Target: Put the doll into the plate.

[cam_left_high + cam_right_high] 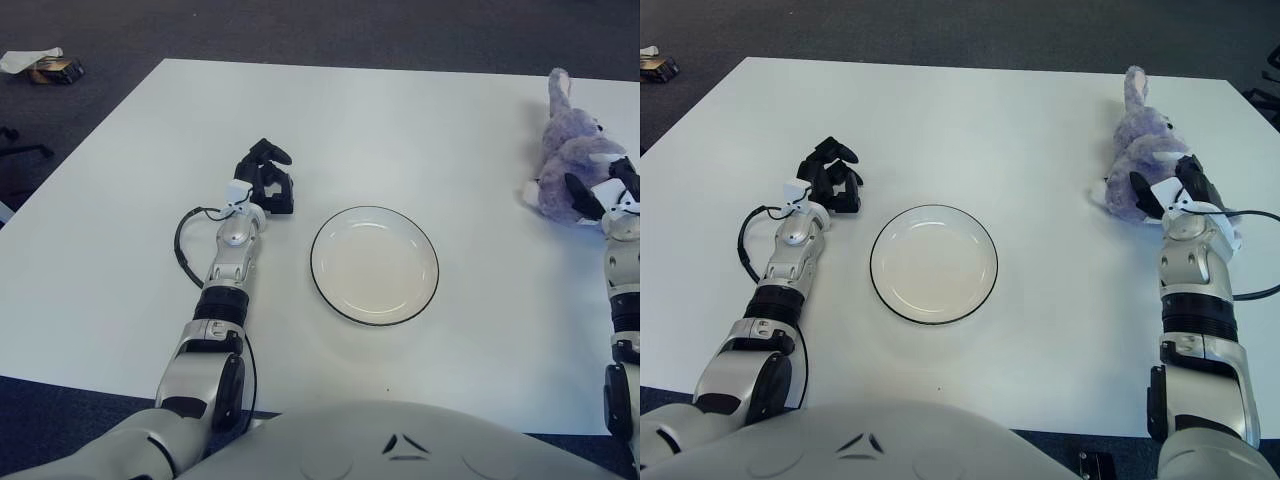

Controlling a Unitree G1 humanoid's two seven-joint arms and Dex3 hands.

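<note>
**Soft doll within reach at the far right, plate waiting at centre**

Purple plush doll [1143, 158] at the right side of the white table [970, 110], well apart from the plate [933, 263], which sits empty near the middle. Right hand [1175, 195] open at the lower body of the doll, dark fingers [1138, 195] spread at the near flank, ears pointing away toward the far edge. Whether lifted clear of the table or resting on it — cannot tell from these views.

Likely light and very soft: stuffed fabric, nothing fragile, nothing slippery. Fuzzy pile gives good friction, but the filling will squash under the fingers, so a shallow pinch on fur alone could slide off. Best taken around the thick torso rather than by an ear or a limb, which would let the body dangle and swing. Floppy head probably sags once raised. A drop into the plate should do no harm to the toy; the plate, by contrast, looks hard and could skid if knocked.

Left hand [266, 178] idle just left of the plate, fingers curled, holding nothing.
</note>
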